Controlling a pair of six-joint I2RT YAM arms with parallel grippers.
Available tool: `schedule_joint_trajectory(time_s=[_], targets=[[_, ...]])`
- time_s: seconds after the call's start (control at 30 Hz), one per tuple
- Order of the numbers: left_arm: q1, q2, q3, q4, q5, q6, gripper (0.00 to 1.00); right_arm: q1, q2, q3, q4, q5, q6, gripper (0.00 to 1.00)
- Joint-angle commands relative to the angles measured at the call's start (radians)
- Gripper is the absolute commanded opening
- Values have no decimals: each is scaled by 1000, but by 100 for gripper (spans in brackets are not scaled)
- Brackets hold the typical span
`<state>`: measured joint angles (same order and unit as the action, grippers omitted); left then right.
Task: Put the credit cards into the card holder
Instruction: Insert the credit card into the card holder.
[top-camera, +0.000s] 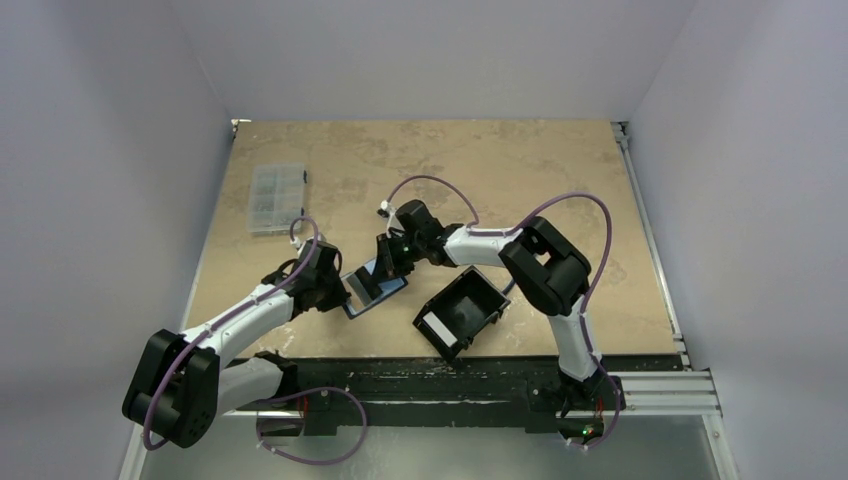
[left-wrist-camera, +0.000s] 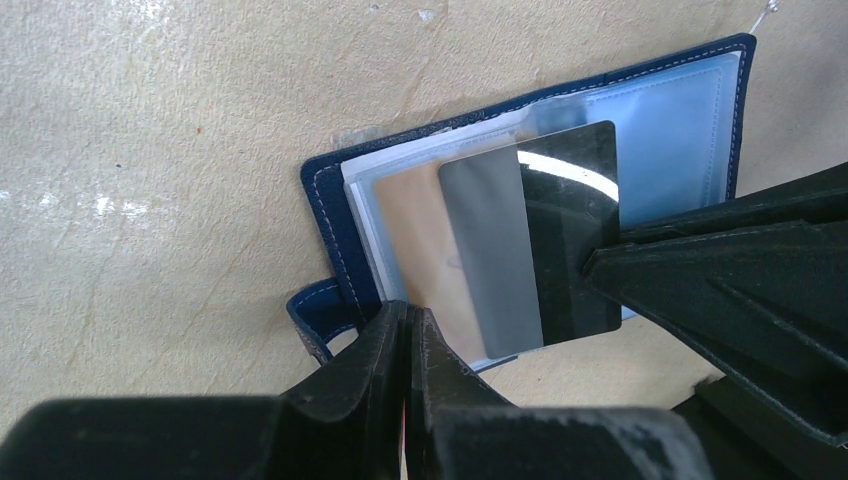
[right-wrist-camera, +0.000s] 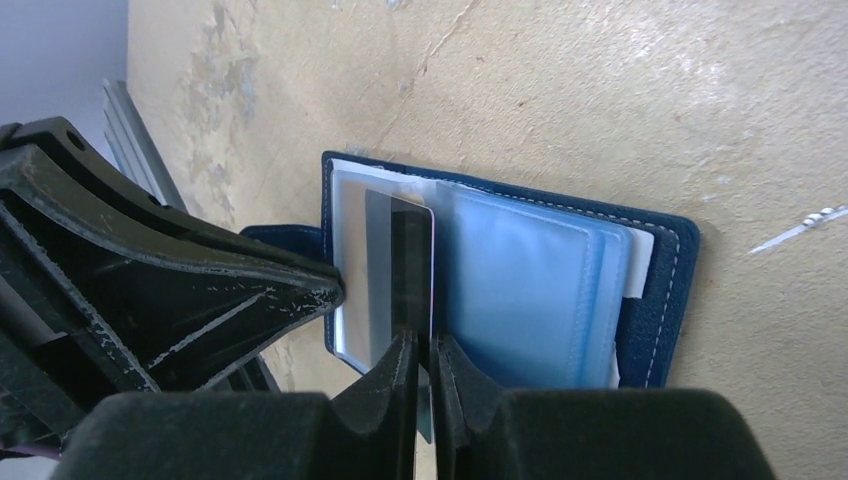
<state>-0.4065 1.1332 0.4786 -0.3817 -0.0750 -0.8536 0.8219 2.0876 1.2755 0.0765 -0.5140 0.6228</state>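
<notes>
- The beige mottled tabletop carries everything. Only the top view shows its full spread and both arms.
- The black box-shaped tray with a white label sits near the front edge and serves as landmark here.
- A clear plastic compartment box lies well apart from the tray, far-left of it. Neither wrist view shows it.
- The left gripper, left of the tray, is pinched shut at the card holder's edge, apparently on a clear sleeve.
- The right gripper, beyond the tray's left corner, grips a card by its edge, jaws very narrow.
- The small flat navy-blue folding card holder lies open on the tabletop just left of the tray.
  - It looks light and floppy, with slick soft sleeves, and is likely to slide unless it is pinned.
  - The best hold is probably the stitched outer edge or a sleeve lip.
- The dark glossy credit card overlaps the sleeves.
  - It is thin, stiff, light and probably slippery, so it is best held by one short edge with the leading edge free.
- The left wrist view shows the card's face and the holder's snap tab.
- The right wrist view shows the card between the jaws and the stacked blue sleeves.
- No view settles whether the card has entered a pocket.
</notes>
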Motion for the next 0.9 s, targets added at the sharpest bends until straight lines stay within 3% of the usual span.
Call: schedule_joint_trajectory(time_s=[0.0,0.27,0.63,0.87], targets=[[-2,6,-21,12,7,-8,0,16,-23,51,-138,32,-111,17],[-2,0,-24,10,6,-8,0,14,-21,87,-208,67,-163,20],[-2,-6,-18,15,22,-18,0,64,-3,93,-117,-2,-79,24],[-2,-128,50,-85,-12,-45,7,28,-28,49,-127,20,-97,25]])
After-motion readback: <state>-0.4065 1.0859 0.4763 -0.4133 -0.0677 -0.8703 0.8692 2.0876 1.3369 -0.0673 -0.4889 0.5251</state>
